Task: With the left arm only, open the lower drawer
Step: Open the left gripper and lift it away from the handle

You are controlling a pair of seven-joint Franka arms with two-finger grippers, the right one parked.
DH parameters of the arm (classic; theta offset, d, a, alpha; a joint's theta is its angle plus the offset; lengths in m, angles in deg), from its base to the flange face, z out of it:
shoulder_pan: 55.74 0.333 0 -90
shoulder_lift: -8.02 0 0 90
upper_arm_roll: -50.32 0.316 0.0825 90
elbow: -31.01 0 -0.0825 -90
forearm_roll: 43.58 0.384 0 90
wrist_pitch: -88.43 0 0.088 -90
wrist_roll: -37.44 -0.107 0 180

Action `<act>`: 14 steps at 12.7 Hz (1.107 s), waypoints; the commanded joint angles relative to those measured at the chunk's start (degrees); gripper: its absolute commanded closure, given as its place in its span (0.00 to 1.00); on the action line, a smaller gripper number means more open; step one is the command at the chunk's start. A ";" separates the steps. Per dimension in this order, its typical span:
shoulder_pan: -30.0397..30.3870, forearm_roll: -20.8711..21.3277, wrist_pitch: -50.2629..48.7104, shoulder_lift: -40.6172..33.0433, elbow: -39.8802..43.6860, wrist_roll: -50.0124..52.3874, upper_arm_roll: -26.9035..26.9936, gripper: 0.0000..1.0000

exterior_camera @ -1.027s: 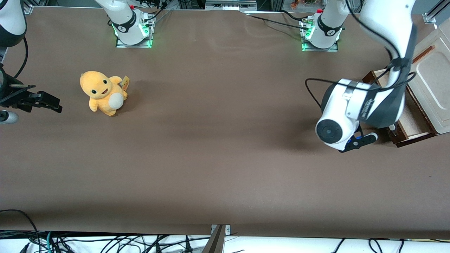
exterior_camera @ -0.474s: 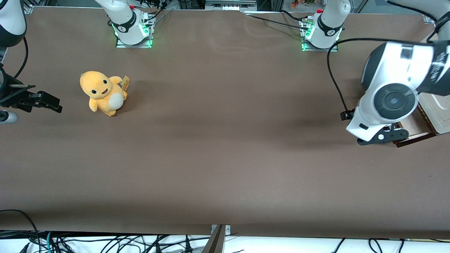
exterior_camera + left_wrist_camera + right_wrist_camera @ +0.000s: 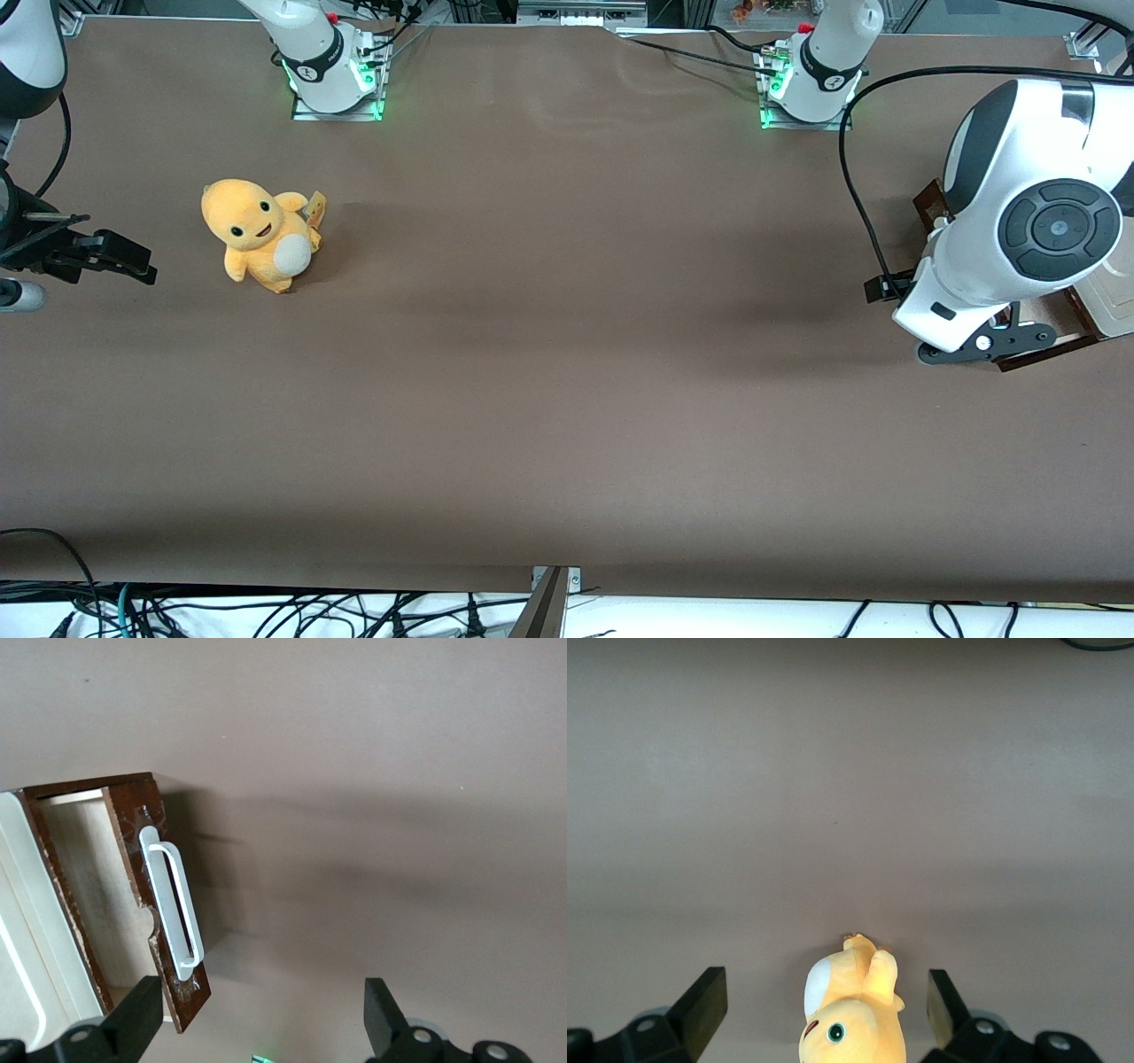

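I've lifted the left arm's black gripper (image 3: 257, 1028), fingers spread and empty, off the dark brown wooden lower drawer (image 3: 164, 904), which stands pulled out of its cream cabinet (image 3: 27, 930), so the opening looks done.

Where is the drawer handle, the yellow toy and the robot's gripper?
white bar handle (image 3: 171, 908), left wrist view, middle of the bar.
yellow plush toy (image 3: 257, 232), front view, its face.
left arm's gripper (image 3: 261, 1014), left wrist view, open, midway between its fingertips, above the table in front of the lower drawer.
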 commanded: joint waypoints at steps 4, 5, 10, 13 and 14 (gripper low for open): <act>4.47 -8.61 -0.95 0.51 5.67 -12.46 1.17 0.00; 4.82 -8.71 -0.95 0.25 5.67 -13.27 1.18 0.00; 6.23 -9.59 -1.22 -1.07 5.59 -12.76 0.65 0.00; 5.53 -9.51 -1.22 -1.95 5.50 -10.12 -0.22 0.00; 5.44 -9.59 -1.22 -2.12 5.32 -10.12 -0.23 0.00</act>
